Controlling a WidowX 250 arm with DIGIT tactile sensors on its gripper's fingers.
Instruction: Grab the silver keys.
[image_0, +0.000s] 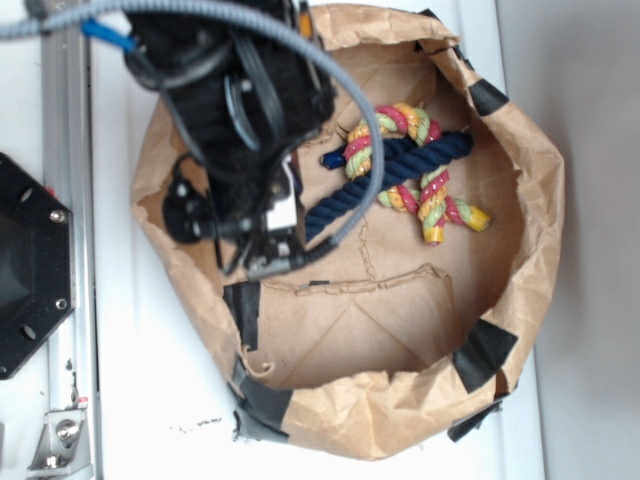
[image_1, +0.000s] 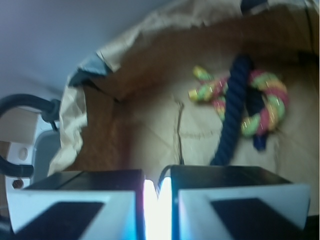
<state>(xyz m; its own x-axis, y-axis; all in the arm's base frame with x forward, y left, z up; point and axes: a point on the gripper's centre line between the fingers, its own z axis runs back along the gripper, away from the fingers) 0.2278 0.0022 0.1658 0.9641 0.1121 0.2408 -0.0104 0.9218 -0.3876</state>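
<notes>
In the wrist view my gripper (image_1: 158, 176) is nearly closed, its two black pads a narrow slit apart. A bright, shiny sliver fills that slit, with a thin dark ring-like curve at its top; I take it for the silver keys (image_1: 151, 200), mostly lost in glare. The exterior view shows the gripper (image_0: 272, 250) over the left half of the brown paper bag (image_0: 380, 425), raised off its floor. The arm hides the keys in that view.
A navy rope (image_0: 400, 172) lies across a multicoloured rope (image_0: 432, 205) on the bag's floor at the back right; both also show in the wrist view (image_1: 232, 112) (image_1: 267, 102). The bag's crumpled walls with black tape patches (image_0: 485, 352) ring the workspace. A metal rail (image_0: 68, 200) runs at left.
</notes>
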